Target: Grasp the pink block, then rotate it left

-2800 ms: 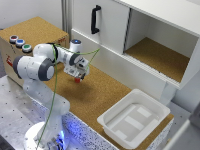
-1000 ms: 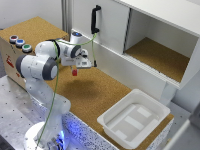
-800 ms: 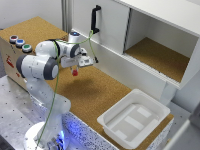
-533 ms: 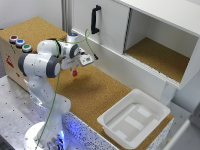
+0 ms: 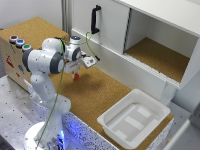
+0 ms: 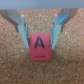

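The pink block (image 5: 76, 76) is a small reddish-pink cube, and the wrist view (image 6: 40, 48) shows a dark letter A on its face. My gripper (image 5: 76, 73) points down over the cork tabletop (image 5: 95, 95), near the front of the white cabinet. In the wrist view my gripper (image 6: 40, 42) has a finger (image 6: 22, 29) on each side of the block, pressed against it. The block appears to be held just above the cork.
A white plastic tray (image 5: 107, 120) sits on the cork at the exterior view's right. The white cabinet has a black door handle (image 5: 94, 20) and an open compartment (image 5: 160, 55). A wooden box with coloured round buttons (image 5: 19, 42) stands at the exterior view's left.
Since 2.8 s ago the gripper has lifted off the cork with the block. Over the last second the wrist has turned, and the block has shifted slightly down and to the exterior view's right.
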Motion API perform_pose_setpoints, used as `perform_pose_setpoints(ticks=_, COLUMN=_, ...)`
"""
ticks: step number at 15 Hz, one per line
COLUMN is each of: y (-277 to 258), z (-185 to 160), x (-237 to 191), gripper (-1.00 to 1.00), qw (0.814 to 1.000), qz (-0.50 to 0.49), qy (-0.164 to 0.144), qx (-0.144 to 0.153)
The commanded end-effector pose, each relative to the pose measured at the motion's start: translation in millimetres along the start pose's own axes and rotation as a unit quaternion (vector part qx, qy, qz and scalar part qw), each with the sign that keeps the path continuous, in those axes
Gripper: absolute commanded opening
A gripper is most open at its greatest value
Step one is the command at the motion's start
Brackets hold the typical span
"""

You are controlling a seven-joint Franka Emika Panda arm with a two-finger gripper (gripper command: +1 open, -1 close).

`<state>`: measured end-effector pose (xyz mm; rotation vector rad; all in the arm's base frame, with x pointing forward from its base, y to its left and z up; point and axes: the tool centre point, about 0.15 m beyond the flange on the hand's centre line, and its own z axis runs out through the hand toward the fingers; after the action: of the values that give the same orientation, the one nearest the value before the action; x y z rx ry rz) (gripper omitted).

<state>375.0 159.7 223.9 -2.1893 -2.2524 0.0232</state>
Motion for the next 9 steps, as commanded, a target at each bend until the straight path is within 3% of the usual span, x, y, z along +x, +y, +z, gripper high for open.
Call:
perform_pose_setpoints(ticks=1, y=5.6, z=-38.5, x=10.6, gripper=1.0, qw=0.998, qz=0.002, qy=0.041, qx=0.04)
perform_pose_setpoints(ticks=5, y=4.5, z=-63.6, x=48.1, gripper=1.0, qw=0.992, qz=0.116, qy=0.033, qx=0.04)
perform_pose_setpoints(ticks=9, y=-21.1, z=-64.9, x=109.8, gripper=1.0, qw=0.954, qz=0.292, qy=0.034, qx=0.059)
